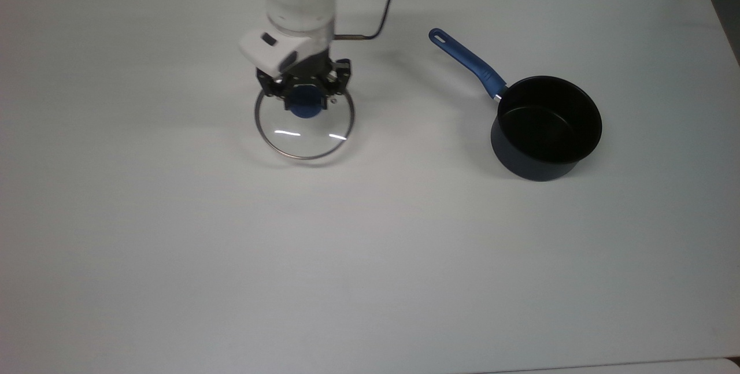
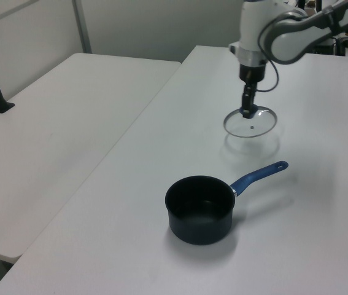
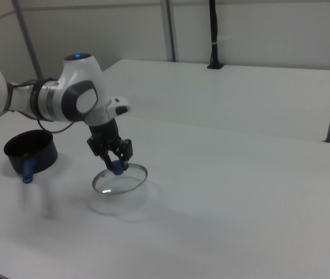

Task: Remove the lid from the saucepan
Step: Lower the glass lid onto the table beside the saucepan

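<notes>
Top view shows the gripper (image 1: 304, 98) with its fingers clamped on the round blue knob (image 1: 304, 107) of the lid (image 1: 304, 128), a clear glass disc with thin metal rim, held above the table (image 1: 173, 247), well apart from the open saucepan (image 1: 546, 128) at its 3 o'clock. Removal looks done; next would be lowering it flat and releasing.

One saucepan (image 1: 546, 128) sits at the right of the top view, and one lid (image 1: 304, 128) is held left of centre, upper half. One gripper (image 1: 304, 95) is there too, at the lid's blue knob. Two white tables (image 2: 321, 203) appear in the left view.
</notes>
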`<state>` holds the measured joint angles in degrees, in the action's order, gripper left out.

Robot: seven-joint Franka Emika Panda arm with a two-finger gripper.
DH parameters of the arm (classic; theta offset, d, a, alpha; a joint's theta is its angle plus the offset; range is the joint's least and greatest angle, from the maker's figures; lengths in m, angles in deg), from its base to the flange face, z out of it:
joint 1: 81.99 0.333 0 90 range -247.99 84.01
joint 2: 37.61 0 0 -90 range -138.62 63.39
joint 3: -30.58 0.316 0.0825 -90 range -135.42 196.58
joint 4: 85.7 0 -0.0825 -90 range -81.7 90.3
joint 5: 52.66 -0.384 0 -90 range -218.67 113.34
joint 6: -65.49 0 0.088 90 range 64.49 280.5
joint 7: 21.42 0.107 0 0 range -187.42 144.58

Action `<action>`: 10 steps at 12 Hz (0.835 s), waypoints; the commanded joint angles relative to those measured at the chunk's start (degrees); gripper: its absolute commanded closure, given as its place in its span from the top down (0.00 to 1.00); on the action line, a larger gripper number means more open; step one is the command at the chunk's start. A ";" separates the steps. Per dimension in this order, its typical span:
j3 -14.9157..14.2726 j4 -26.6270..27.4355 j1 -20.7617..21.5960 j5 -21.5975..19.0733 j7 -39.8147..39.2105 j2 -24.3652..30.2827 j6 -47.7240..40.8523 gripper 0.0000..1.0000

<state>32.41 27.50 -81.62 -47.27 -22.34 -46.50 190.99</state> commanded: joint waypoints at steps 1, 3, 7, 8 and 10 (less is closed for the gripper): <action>1.07 9.39 -1.77 -0.12 -0.75 3.88 4.85 0.51; 1.07 9.49 -1.86 -0.12 -0.14 1.87 4.93 0.52; 1.07 8.35 -1.78 -0.03 -0.05 1.15 3.88 1.00; 1.07 7.13 -1.25 -0.03 0.04 1.33 2.84 1.00; 1.16 0.65 -0.99 -0.03 0.12 1.94 -6.61 1.00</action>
<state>32.97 34.32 -82.69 -47.30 -22.51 -45.85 193.46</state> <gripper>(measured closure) 0.013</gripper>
